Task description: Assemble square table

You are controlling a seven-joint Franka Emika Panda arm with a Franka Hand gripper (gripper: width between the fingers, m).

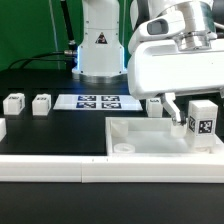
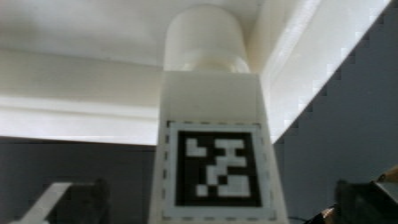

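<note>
The white square slab (image 1: 150,140) lies at the exterior view's front right. A short white leg (image 1: 203,120) with a black-and-white tag stands upright at the slab's right corner. In the wrist view this leg (image 2: 214,130) fills the middle, with its round end against the white slab (image 2: 71,70). My gripper (image 1: 190,115) hangs over the leg. Its fingertips (image 2: 50,205) show on either side with gaps to the leg, so it is open around it. Three more legs (image 1: 13,103), (image 1: 41,103), (image 1: 155,105) stand on the black table.
The marker board (image 1: 97,101) lies flat behind the slab, in front of the robot base (image 1: 98,50). A long white L-shaped rail (image 1: 50,165) runs along the table's front edge. Another white piece (image 1: 2,128) shows at the left edge.
</note>
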